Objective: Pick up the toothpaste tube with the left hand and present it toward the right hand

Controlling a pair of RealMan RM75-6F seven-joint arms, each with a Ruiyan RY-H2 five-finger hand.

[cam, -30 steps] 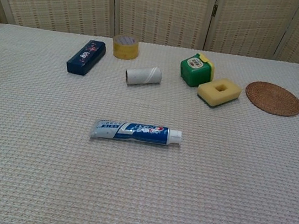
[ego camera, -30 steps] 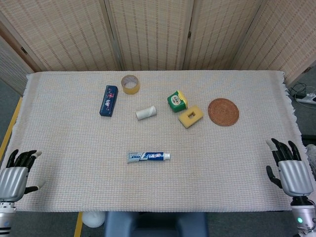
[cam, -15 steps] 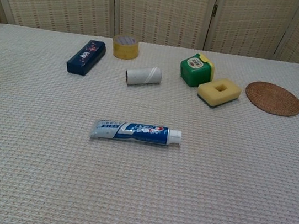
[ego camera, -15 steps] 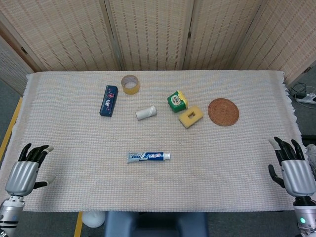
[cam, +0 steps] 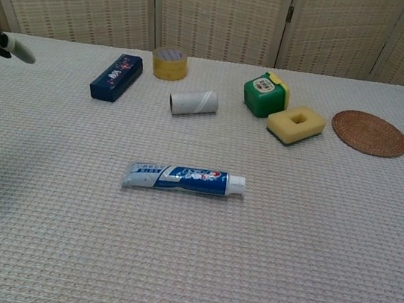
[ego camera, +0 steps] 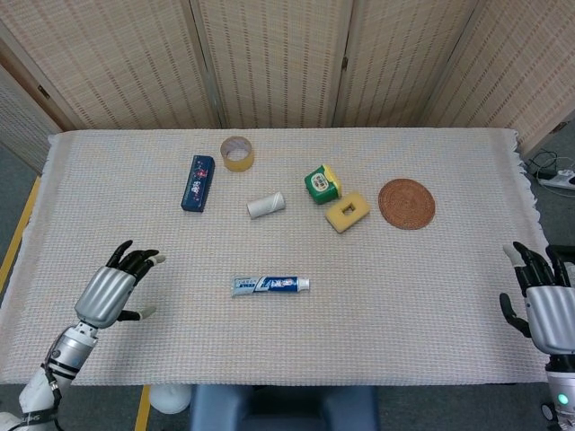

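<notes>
The blue and white toothpaste tube [ego camera: 270, 285] [cam: 183, 178] lies flat near the table's front middle, cap pointing right. My left hand [ego camera: 115, 290] hovers over the cloth to the tube's left, open, fingers apart, holding nothing; only its fingertips [cam: 10, 45] show at the chest view's left edge. My right hand [ego camera: 545, 308] stays at the table's right front corner, open and empty, well away from the tube.
At the back stand a dark blue box [ego camera: 198, 182], a tape roll [ego camera: 237, 153], a white cardboard tube [ego camera: 266, 206], a green container [ego camera: 322, 183], a yellow sponge [ego camera: 347, 212] and a round woven coaster [ego camera: 406, 204]. The cloth-covered table [ego camera: 404, 296] ends near both hands.
My left hand has moved in from the left front corner, rightward and over the table toward the tube. My right hand has drifted slightly outward. The tube has not moved.
</notes>
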